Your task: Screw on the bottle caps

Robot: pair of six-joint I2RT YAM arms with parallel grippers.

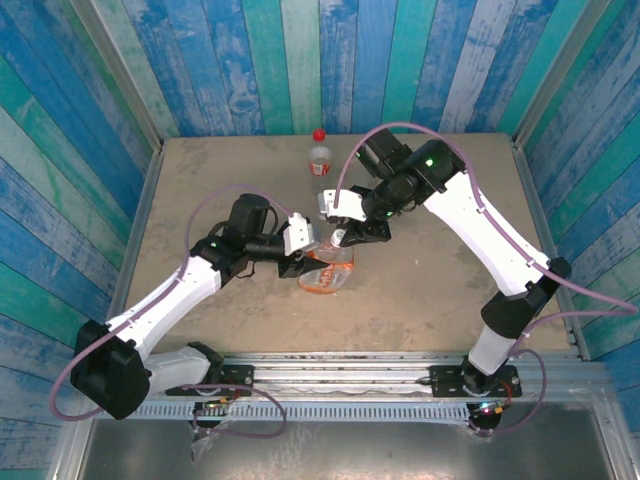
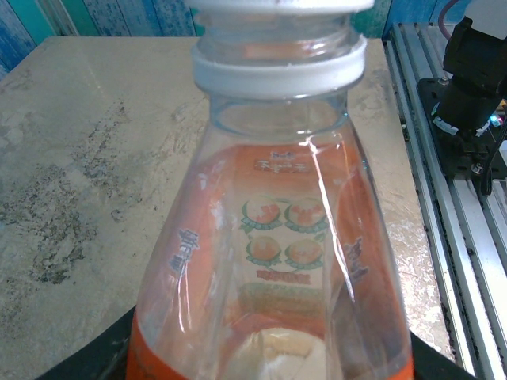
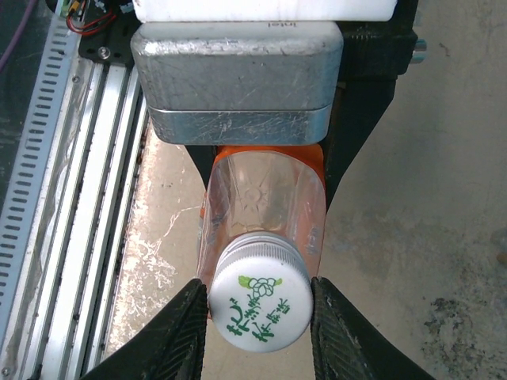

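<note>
The left gripper (image 1: 303, 262) squeezes the orange bottle (image 1: 328, 272) low on its body, over the middle of the table (image 1: 450, 280). The right gripper (image 3: 260, 332) pinches the white cap (image 3: 260, 303) on that bottle's neck, 1 finger each side. The small bottle (image 1: 319, 158) and red cap (image 1: 319, 134) sit together far back.

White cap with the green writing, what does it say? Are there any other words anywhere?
"intel", upside down, on the grey metal camera case.
On the white cap: green characters beside a flower drawing; I cannot read them.
On the wide bottle, orange label: print blurred, unreadable.
On the small bottle: label too small to read.
</note>
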